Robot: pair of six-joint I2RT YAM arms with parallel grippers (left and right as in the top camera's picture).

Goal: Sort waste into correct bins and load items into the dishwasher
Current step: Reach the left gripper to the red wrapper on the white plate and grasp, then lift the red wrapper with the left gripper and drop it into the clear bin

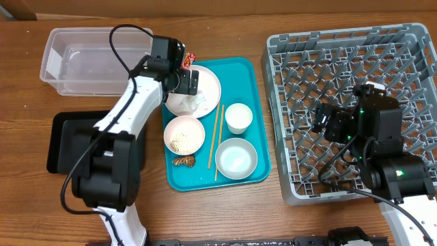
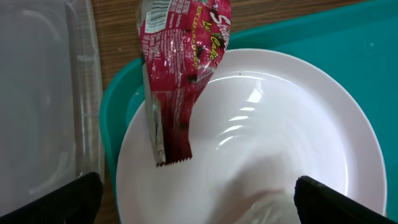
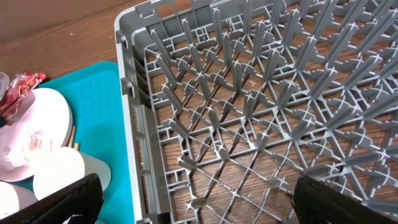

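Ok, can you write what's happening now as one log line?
left gripper: open, over plate near red wrapper | right gripper: open, over dish rack | nothing held

Teal rectangular plastic tray (image 1: 258, 96) with rounded corners and a raised rim, lying flat near the middle of a brown wood-grain tabletop (image 1: 225, 212), long sides running front to back.
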